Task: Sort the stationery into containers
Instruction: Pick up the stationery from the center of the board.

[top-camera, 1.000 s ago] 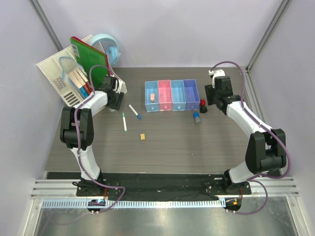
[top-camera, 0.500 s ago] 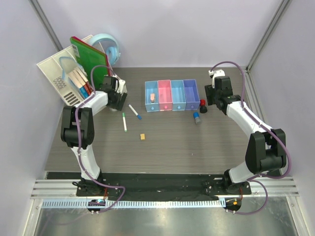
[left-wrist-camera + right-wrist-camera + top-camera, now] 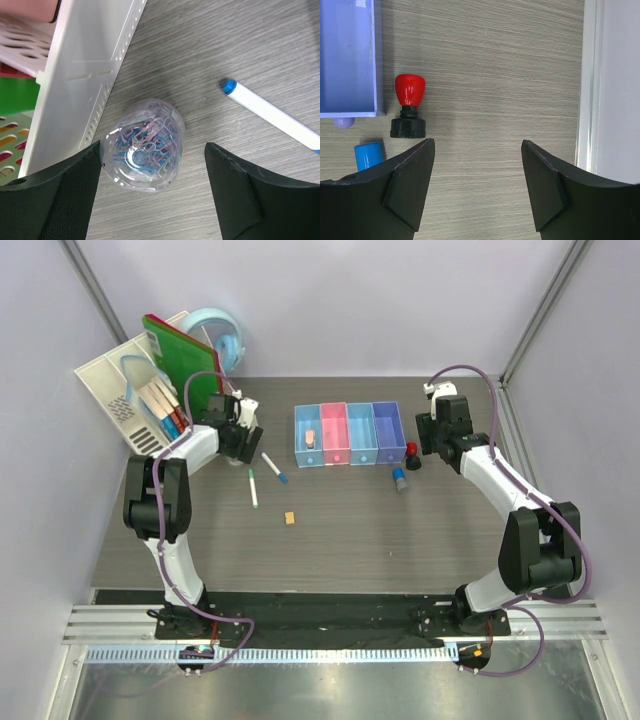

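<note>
The left gripper (image 3: 155, 200) hangs wide open and empty at the far left, over a small clear plastic tub of coloured paper clips (image 3: 142, 150) just beside the white slotted desk organizer (image 3: 75, 75). The thin white blue-capped pen (image 3: 270, 117) lies near on the right. The right gripper (image 3: 477, 185), also spread wide and holding nothing, is near the red-and-black stubby cylinder (image 3: 409, 112) and the blue-grey stubby cylinder (image 3: 368, 155), the first just right of the row of four joined plastic bins (image 3: 347, 435), the second just in front of its right end. The pink eraser (image 3: 310, 437) lies in the leftmost, light-blue bin, while the thin white green-capped pen (image 3: 252, 488) and the tiny orange block (image 3: 289, 518) lie nearer on the table.
</note>
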